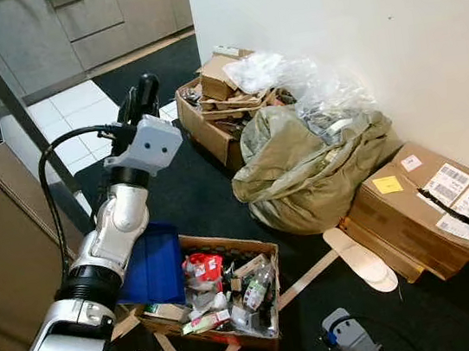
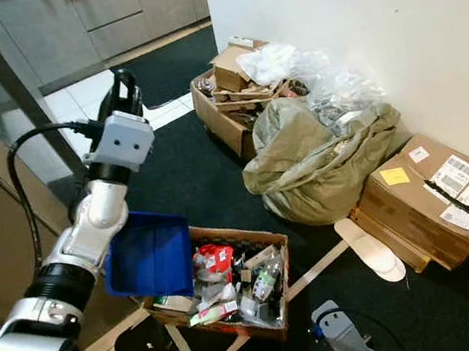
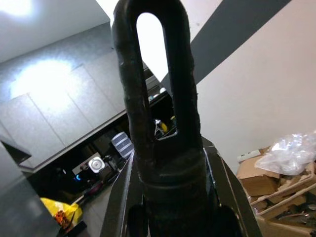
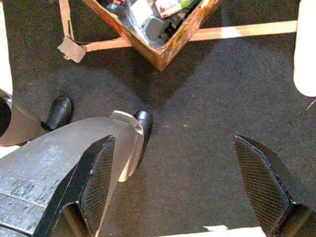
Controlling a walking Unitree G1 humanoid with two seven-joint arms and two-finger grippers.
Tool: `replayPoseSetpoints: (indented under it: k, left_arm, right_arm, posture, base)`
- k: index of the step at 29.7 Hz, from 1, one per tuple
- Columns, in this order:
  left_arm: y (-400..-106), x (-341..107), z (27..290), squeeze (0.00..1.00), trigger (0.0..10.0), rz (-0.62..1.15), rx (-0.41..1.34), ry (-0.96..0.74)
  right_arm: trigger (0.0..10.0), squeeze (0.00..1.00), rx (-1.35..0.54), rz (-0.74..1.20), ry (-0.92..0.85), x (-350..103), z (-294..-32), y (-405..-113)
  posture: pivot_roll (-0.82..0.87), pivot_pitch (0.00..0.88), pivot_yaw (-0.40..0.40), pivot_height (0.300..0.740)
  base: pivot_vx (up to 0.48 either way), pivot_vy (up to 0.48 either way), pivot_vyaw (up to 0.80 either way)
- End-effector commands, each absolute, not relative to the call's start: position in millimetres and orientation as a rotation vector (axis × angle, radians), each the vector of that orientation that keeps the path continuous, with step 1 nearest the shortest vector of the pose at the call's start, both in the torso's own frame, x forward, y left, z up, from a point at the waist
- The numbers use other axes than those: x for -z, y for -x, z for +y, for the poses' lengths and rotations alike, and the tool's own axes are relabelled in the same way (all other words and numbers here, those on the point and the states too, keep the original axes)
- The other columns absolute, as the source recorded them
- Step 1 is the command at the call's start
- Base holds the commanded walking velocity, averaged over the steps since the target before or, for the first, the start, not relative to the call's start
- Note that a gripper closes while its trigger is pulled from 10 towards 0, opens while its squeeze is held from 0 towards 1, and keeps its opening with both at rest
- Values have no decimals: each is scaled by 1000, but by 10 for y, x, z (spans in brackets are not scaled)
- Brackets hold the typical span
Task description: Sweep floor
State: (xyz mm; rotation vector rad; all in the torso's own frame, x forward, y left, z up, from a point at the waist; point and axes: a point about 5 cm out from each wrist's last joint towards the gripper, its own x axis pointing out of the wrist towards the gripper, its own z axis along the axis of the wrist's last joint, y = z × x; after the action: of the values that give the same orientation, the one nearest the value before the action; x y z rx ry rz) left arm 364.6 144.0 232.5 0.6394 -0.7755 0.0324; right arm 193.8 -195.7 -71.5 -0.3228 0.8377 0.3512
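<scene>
The left claw point(image 1: 143, 95) sits in the upper left of the frame, fingers closed on a black handle, the arm bent at the elbow and reaching up and forward. The right claw point(image 4: 187, 182) hangs low at the bottom edge, spread wide above the dark floor point(image 1: 193, 190). A broom's bristles can be made out at the lower left edge. Sweeping well means working around the cardboard box of clutter point(image 1: 234, 298) at lower centre and the wooden slats point(image 1: 306, 281) beside it.
</scene>
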Motion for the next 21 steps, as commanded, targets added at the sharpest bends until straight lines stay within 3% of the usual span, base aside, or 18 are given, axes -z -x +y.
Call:
replayPoseSetpoints:
  k: [1, 10, 12, 16, 21]
  left_arm:
    - [-3652, -2526, 1536, 0, 10000, -871, 25, -912]
    - [-3646, -2584, 1482, 0, 10000, -908, 85, -959]
    - [-3637, -2650, 1472, 0, 10000, -915, 92, -914]
    - [-3602, -2870, 1454, 0, 10000, -923, 57, -618]
    - [-3591, -2948, 1491, 0, 10000, -917, 6, -511]
  right_arm:
    - [10000, 0, -349, 845, 305, 740, -1944, -1890]
    - [10000, 0, -348, 844, 308, 731, -1952, -1908]
    - [10000, 0, -348, 843, 309, 727, -1951, -1916]
    - [10000, 0, -348, 840, 308, 721, -1939, -1933]
    - [10000, 0, -347, 839, 308, 717, -1936, -1943]
  posture:
    - [-146, 106, 65, 740]
    - [-145, 98, 64, 740]
    - [-145, 98, 64, 740]
    - [-145, 98, 66, 740]
    - [-146, 94, 63, 740]
  base:
    - [0, 0, 0]
    - [0, 0, 0]
    - [0, 0, 0]
    - [0, 0, 0]
    - [0, 0, 0]
